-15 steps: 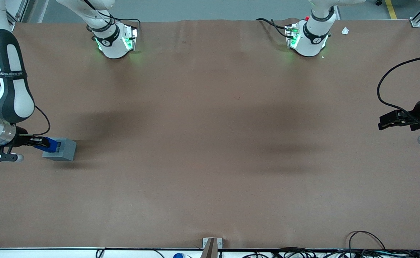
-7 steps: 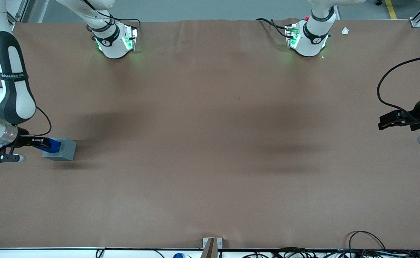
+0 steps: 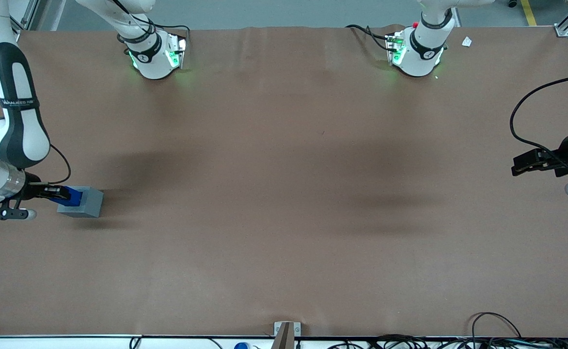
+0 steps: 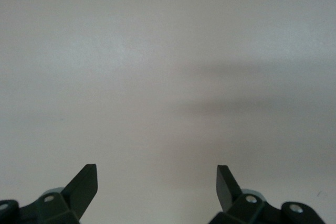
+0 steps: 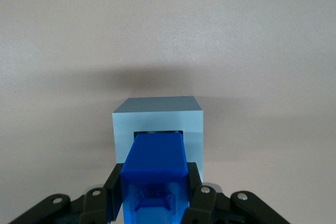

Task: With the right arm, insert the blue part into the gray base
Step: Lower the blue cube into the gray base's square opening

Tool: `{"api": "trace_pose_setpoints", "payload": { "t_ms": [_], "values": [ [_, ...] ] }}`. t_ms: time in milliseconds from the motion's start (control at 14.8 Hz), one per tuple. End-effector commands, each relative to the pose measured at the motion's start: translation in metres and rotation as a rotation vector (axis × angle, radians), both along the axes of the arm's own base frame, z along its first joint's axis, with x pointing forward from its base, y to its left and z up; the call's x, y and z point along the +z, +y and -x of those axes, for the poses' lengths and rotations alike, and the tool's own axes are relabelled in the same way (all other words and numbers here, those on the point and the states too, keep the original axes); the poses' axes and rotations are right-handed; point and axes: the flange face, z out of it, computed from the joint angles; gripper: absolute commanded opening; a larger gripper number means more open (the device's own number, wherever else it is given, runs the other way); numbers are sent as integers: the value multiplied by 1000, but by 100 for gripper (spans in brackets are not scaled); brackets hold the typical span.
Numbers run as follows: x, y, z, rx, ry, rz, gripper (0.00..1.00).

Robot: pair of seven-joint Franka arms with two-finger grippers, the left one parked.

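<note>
The gray base stands on the brown table at the working arm's end. In the right wrist view the gray base shows its square recess, and the narrow end of the blue part sits in that recess. My right gripper is directly above the base and is shut on the blue part, with a black finger on each side of it. The gripper holds the wide end of the part.
The working arm's green-lit base stands at the table's edge farthest from the front camera. The brown table spreads wide toward the parked arm's end. Cables lie along the nearest edge.
My gripper has sunk with the blue part toward the gray base. Less of the blue part shows above the base now than a second ago.
</note>
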Motion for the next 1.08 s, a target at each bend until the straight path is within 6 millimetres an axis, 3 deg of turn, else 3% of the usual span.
{"api": "trace_pose_setpoints", "payload": {
  "t_ms": [0,407,542,610,678,746,1017],
  "values": [
    [-3,-1,-1,17,-1,-1,4],
    [-11,0,0,17,13,-7,5],
    [-13,0,0,17,15,-7,11],
    [-15,0,0,17,19,-8,22],
    [-17,0,-1,17,19,-8,55],
    [-17,0,-1,17,19,-8,100],
    [-7,3,-8,23,6,-4,100]
  ]
}}
